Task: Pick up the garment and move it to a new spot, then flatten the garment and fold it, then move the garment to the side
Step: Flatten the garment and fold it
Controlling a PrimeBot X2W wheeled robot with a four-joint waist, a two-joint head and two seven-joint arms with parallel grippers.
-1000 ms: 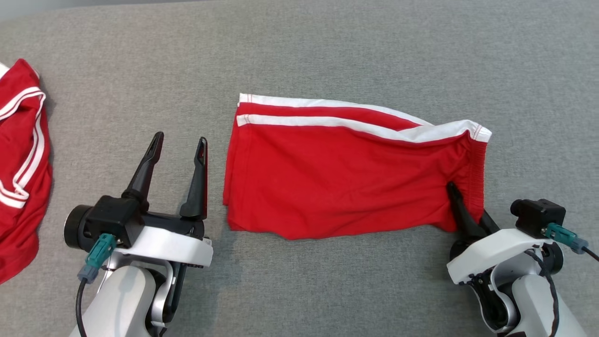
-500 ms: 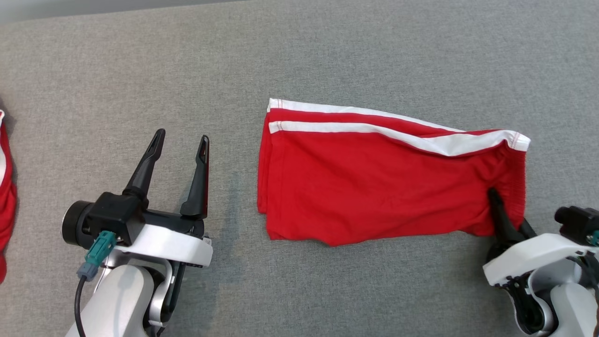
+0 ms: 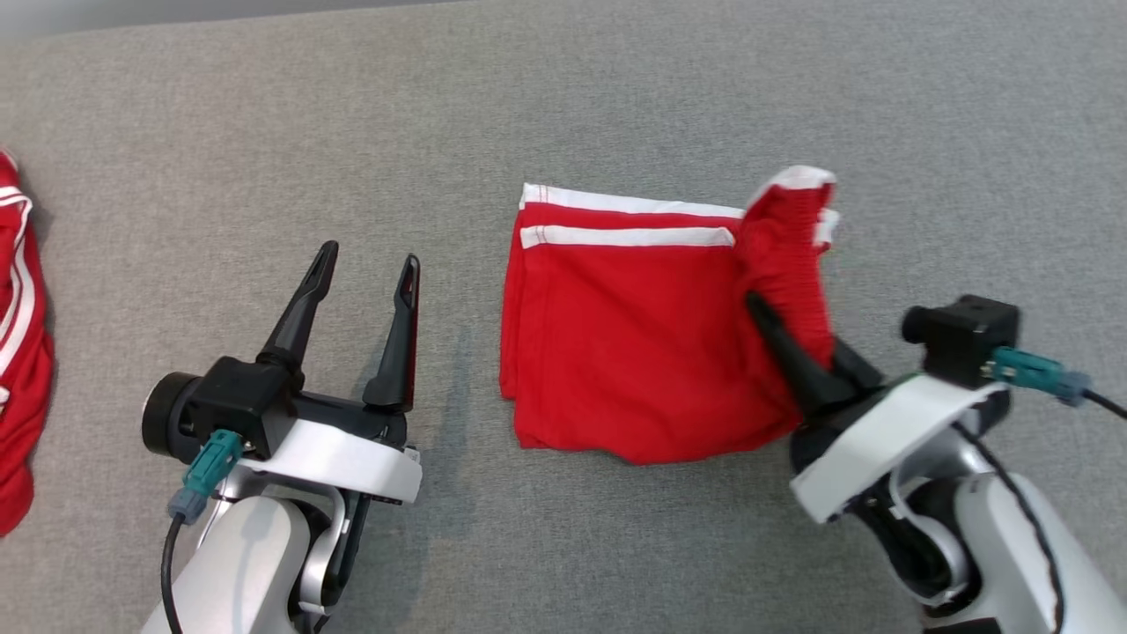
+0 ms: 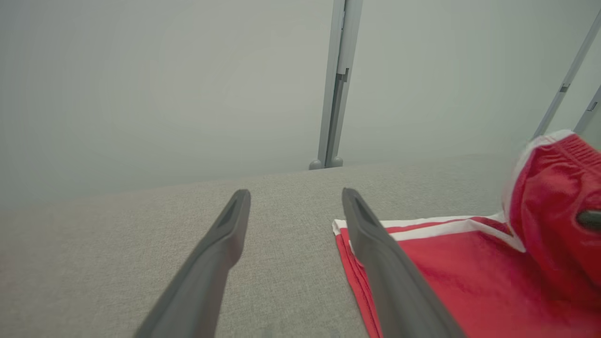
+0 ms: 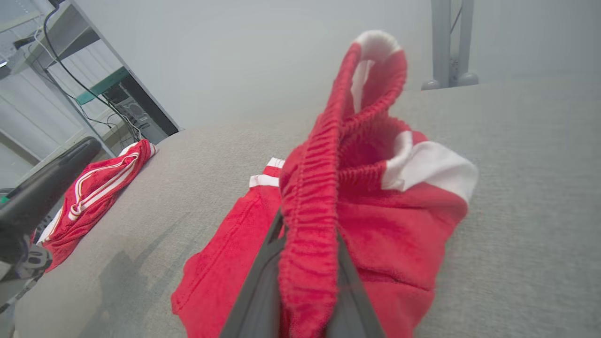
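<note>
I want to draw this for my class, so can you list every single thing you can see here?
red shorts: one, red with white stripes, middle of the surface, waistband end lifted
second red garment: one, red with white stripes, at the surface's left edge
grey cloth surface: one, grey, under everything
metal post: at least one, pale grey, behind the far edge
shelf rack: one, grey with dark cables, beyond the left end
left gripper: one, dark fingers, open, left of the shorts, holding nothing
right gripper: one, dark fingers, shut on the shorts' waistband
</note>
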